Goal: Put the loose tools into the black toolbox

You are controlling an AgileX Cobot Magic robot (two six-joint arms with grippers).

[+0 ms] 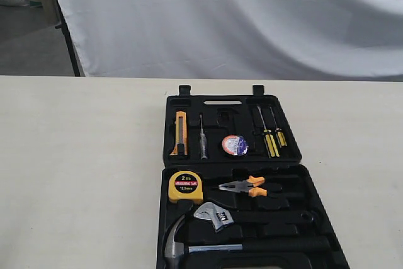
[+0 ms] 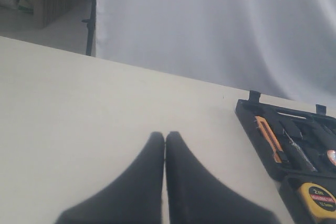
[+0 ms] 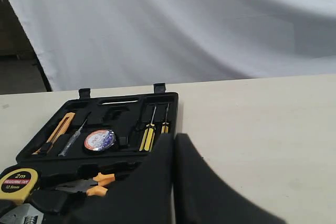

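Seemingly packed — left gripper (image 2: 165, 136) and right gripper (image 3: 174, 137) clenched, empty.
I check wrench (image 1: 214, 214), hammer (image 1: 214, 248), tape roll (image 1: 235, 145) sit flush in the black toolbox (image 1: 264, 102).

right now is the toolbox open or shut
Open: the black toolbox lies spread flat, both halves showing their recesses, with the tape roll and hammer inside.

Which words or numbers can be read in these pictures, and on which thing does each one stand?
"2m": tape measure, at the top of its label.
"MEASURING TAPE": same label, on the red band; small, but it seems to read so.
"12.5mm": same label, under the red band.
Tape roll: the blue-red label is too blurred to read.
No other text can be read.
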